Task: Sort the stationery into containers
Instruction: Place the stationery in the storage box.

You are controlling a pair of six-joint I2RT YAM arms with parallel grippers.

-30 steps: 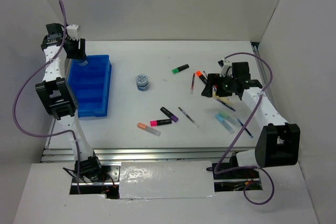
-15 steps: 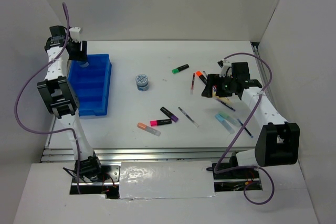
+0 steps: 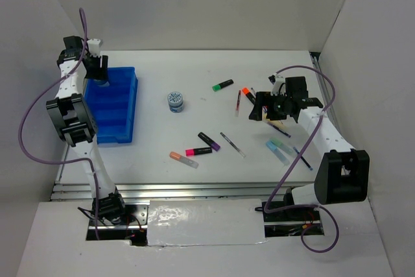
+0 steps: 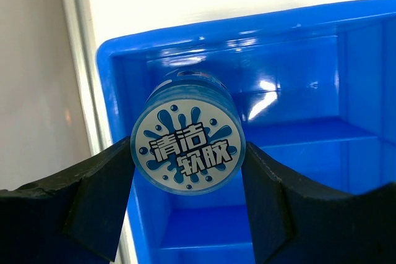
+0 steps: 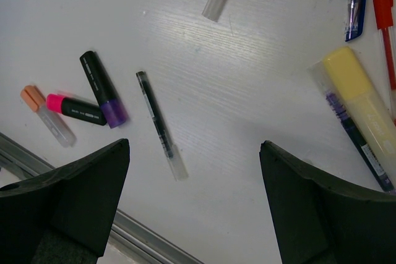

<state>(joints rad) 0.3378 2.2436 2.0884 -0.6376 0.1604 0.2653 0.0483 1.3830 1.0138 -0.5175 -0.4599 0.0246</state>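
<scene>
My left gripper (image 4: 189, 171) is shut on a round blue-patterned jar of cleaning gel, held above the far end of the bright-blue compartment tray (image 4: 247, 23); in the top view that gripper (image 3: 98, 69) hangs over the tray's (image 3: 117, 105) far left corner. A second jar stands mid-table. My right gripper (image 5: 195, 165) is open and empty above bare table, right of a thin dark pen (image 5: 158, 122). Purple (image 5: 104, 89), pink (image 5: 74, 108) and yellow (image 5: 365, 106) highlighters lie around it.
A green marker (image 3: 223, 85) and an orange one (image 3: 248, 93) lie at the back centre. Light-blue markers (image 3: 277, 151) and more pens (image 3: 301, 157) lie by the right arm. An orange-capped marker (image 3: 183, 159) is near the front rail (image 5: 142, 236). White walls enclose the table.
The left wrist has moved slightly down over the tray's far end, still holding the jar. The right arm has not moved.
</scene>
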